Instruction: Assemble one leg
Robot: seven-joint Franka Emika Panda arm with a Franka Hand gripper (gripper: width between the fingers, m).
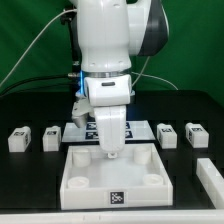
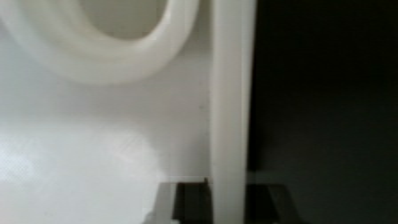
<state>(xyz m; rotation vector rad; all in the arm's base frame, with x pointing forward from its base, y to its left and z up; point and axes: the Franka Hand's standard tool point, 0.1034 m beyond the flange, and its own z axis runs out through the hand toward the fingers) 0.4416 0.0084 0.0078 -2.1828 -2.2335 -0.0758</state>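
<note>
Four small white legs with marker tags stand on the black table: two at the exterior view's left (image 1: 18, 138) (image 1: 50, 135) and two at its right (image 1: 167, 133) (image 1: 196, 134). None is held. The large white tray-like piece (image 1: 85, 180) lies in the middle front. My gripper (image 1: 110, 152) is down at its back wall. In the wrist view the gripper (image 2: 230, 192) straddles the tray's thin upright wall (image 2: 230, 100), one dark finger (image 2: 191, 202) on each side and pressed against it. A round corner socket (image 2: 107, 30) shows beside the wall.
The marker board (image 1: 80, 130) lies behind the tray, partly hidden by the arm. Another white piece (image 1: 211, 176) sits at the exterior view's right edge. A green curtain closes the back.
</note>
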